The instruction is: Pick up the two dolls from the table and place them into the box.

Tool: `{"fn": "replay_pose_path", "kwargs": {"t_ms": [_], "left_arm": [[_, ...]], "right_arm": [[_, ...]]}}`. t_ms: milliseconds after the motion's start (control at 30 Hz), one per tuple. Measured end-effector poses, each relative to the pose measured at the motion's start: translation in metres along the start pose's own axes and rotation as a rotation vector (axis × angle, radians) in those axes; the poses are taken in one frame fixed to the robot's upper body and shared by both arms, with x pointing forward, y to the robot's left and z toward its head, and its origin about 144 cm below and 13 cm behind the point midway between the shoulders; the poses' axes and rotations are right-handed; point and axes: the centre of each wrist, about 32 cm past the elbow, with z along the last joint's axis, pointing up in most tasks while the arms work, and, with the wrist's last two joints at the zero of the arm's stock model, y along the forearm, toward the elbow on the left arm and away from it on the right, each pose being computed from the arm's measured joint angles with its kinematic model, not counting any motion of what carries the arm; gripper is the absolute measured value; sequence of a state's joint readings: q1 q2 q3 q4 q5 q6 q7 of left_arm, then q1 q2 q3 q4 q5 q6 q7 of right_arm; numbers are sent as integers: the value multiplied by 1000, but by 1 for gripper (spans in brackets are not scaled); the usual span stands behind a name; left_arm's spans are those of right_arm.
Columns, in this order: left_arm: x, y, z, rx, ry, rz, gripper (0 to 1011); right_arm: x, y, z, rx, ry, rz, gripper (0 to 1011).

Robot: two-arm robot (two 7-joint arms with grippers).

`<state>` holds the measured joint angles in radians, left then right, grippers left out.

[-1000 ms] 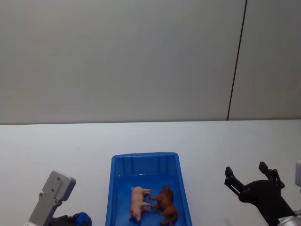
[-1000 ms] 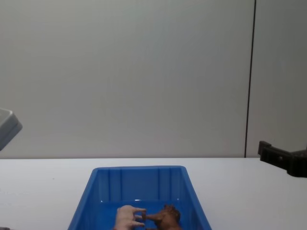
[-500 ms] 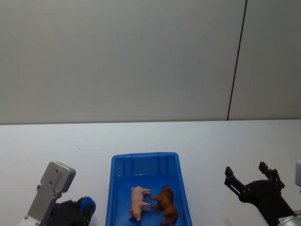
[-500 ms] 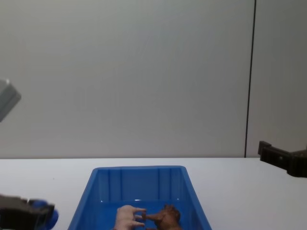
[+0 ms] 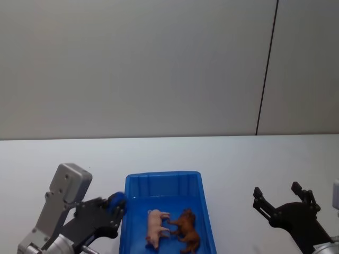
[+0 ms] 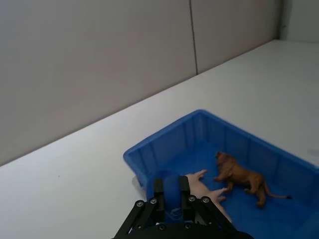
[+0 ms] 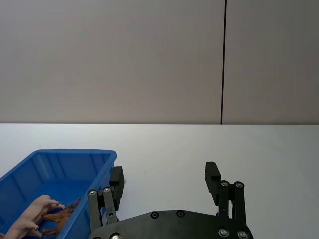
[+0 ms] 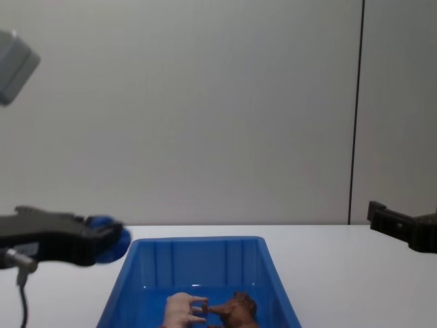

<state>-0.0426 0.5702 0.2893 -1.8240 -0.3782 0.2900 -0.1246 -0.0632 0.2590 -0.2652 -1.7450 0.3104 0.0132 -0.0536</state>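
We see pink pig (image 5: 157,234) and brown animal (image 5: 187,237) lying side by side inside blue box (image 5: 162,178). Our left gripper (image 5: 116,202), fingers closed on small blue object, at box's left rim. Right gripper (image 5: 284,197), fingers spread, empty, over table (image 5: 238,159), well apart.

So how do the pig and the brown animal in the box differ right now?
The pig is pale pink and smooth; the brown animal is reddish-brown, with a mane and a thin tail. The pig is nearer the box's left wall, the brown animal nearer its right wall. Both lie on their sides, legs meeting.
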Motion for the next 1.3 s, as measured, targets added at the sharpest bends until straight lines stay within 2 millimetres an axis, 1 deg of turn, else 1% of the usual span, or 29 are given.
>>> {"fn": "replay_pose_path", "kwargs": {"t_ms": [267,333,367,467,500,567,633,700,733,800,867,900,967,1033,1067,1133,1167,1233,1300], "left_arm": [[-1,-6,9,-100,-9,-102,166],[-1,-8,10,-115,-8,-122,187],[-1,-9,11,-128,-6,-141,237],[-1,-13,12,-155,-1,-185,302],[-1,-13,13,-161,0,-197,368],[-1,-16,13,-179,5,-232,411],[-2,-20,14,-194,11,-263,487],[-2,-22,15,-204,14,-281,525],[-3,-23,15,-214,17,-301,583],[-3,-25,15,-221,19,-315,632],[-3,-27,16,-230,23,-334,709],[-4,-28,16,-234,24,-340,727],[-4,-29,16,-240,26,-354,805],[-4,-30,16,-245,28,-364,834],[-4,-31,17,-250,29,-371,896],[-4,-32,17,-253,30,-377,929],[-5,-32,17,-256,30,-383,976],[-5,-33,17,-259,31,-388,1001],[-5,-34,17,-263,32,-395,1002]], "right_arm": [[0,0,0,0,0,0,1001],[0,0,0,0,0,0,1001],[0,0,0,0,0,0,1001],[0,0,0,0,0,0,1001],[0,0,0,0,0,0,1001],[0,0,0,0,0,0,1001],[0,0,0,0,0,0,1001],[0,0,0,0,0,0,1001],[0,0,0,0,0,0,1001],[0,0,0,0,0,0,1001],[0,0,0,0,0,0,1001],[0,0,0,0,0,0,1001],[0,0,0,0,0,0,1001],[0,0,0,0,0,0,1001],[0,0,0,0,0,0,1001],[0,0,0,0,0,0,1001],[0,0,0,0,0,0,1001],[0,0,0,0,0,0,1001],[0,0,0,0,0,0,1001]]}}
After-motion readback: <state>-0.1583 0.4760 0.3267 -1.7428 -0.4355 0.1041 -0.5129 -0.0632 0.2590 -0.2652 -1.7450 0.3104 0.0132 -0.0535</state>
